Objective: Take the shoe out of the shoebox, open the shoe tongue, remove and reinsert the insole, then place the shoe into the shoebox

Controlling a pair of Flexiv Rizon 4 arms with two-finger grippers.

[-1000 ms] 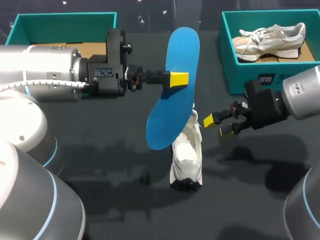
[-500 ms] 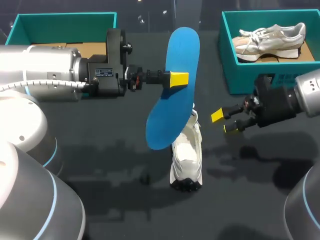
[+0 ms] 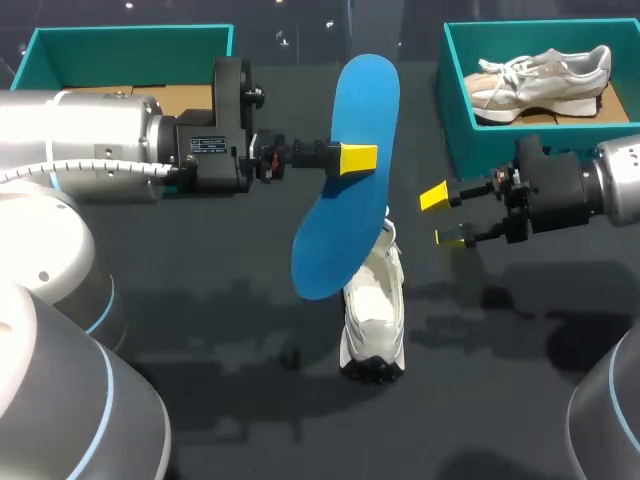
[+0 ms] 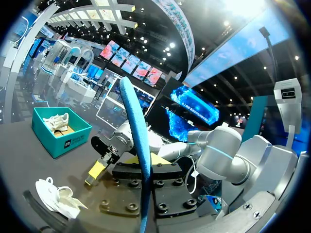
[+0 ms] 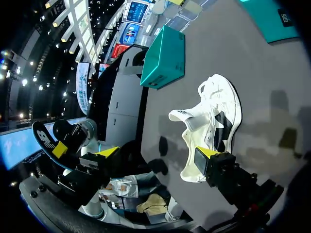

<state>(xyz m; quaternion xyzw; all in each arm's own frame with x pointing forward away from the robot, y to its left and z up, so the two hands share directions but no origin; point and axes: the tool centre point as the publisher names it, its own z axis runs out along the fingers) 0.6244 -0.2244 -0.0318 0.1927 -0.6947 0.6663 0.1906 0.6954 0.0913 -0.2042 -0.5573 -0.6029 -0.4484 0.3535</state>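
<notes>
Over on the left, the left gripper point(image 3: 358, 158) pinches a long blue insole point(image 3: 335, 240) tilted on edge above the dark table point(image 3: 200, 300), the white shoe point(image 3: 372, 310) sits under its lower end, and the right gripper point(image 3: 442, 217) hangs spread wide nearby.

Head view: fixed high and behind, angled down over the whole dark table point(image 3: 500, 400), left arm point(image 3: 100, 140) and right arm point(image 3: 600, 190) entering from the sides. Left wrist: close behind the blue insole point(image 4: 138, 145), seen edge-on, facing across toward the right arm and shoebox point(image 4: 68, 143). Right wrist: low, facing back toward the left arm; white shoe point(image 5: 226, 104) common to all three.
</notes>
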